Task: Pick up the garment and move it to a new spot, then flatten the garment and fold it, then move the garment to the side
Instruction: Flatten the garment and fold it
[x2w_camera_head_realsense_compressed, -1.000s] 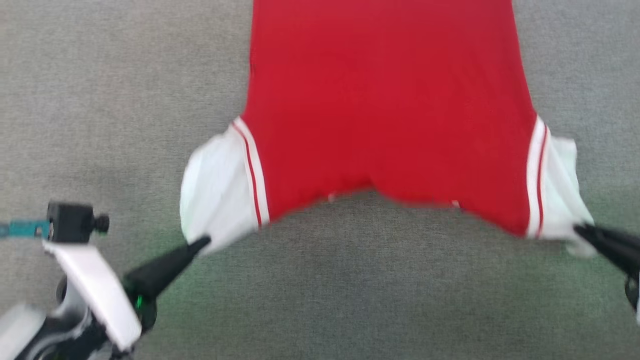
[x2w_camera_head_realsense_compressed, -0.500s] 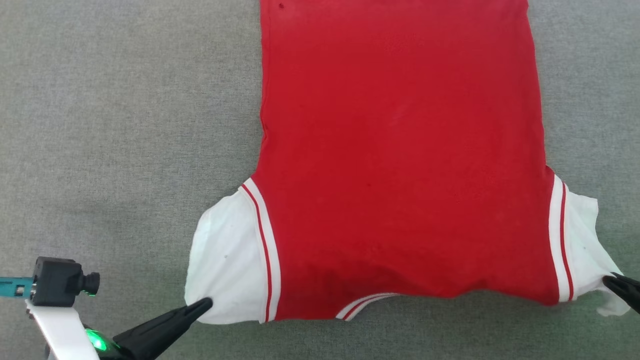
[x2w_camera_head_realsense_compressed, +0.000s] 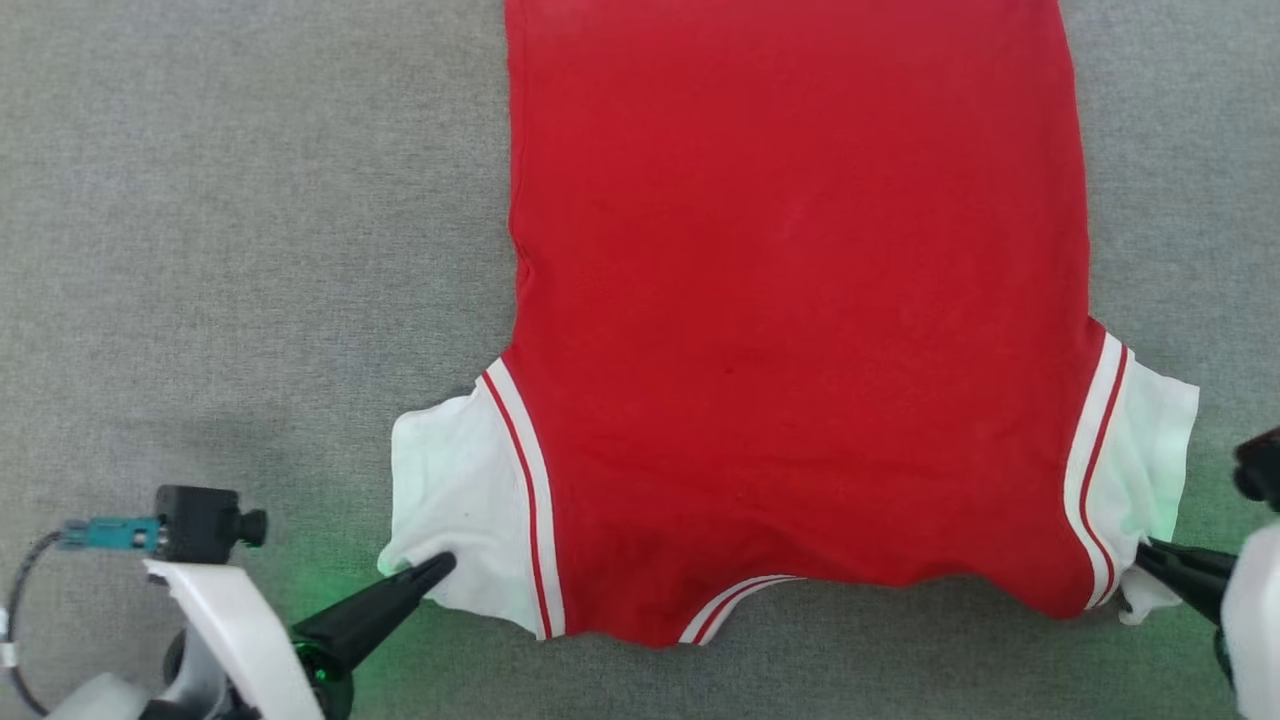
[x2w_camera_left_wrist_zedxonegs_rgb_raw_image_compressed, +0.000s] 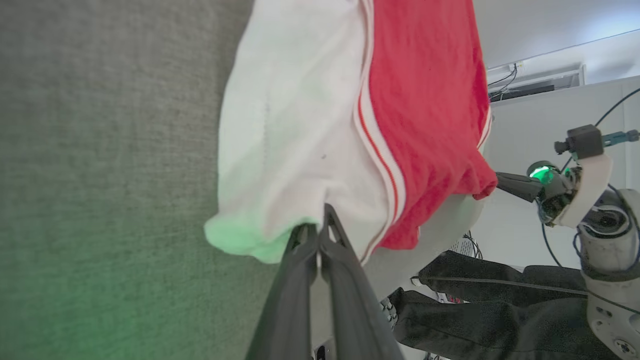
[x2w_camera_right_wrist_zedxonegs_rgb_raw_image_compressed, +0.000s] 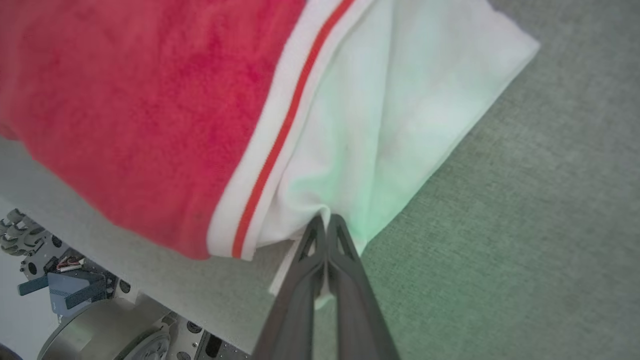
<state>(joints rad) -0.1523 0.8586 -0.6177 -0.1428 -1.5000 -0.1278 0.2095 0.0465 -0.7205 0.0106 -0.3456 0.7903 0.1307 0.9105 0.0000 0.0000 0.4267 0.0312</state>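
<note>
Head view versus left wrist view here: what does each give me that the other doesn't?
Head view: the garment spread flat on the grey surface, its red body running to the top edge, both sleeves. Left wrist view: the two fingers pressed together on the left sleeve's white hem; the surface's edge and the room beyond. Both: left gripper and right gripper, each shut on a white sleeve.

Head camera: high, facing almost straight down on the grey surface (x2w_camera_head_realsense_compressed: 250, 200). Wrist cameras: close behind the left gripper (x2w_camera_left_wrist_zedxonegs_rgb_raw_image_compressed: 320, 222) and right gripper (x2w_camera_right_wrist_zedxonegs_rgb_raw_image_compressed: 327, 219), sighting along them. All three share the near hem of the garment (x2w_camera_head_realsense_compressed: 790, 300); left wrist view also takes in the right gripper.
</note>
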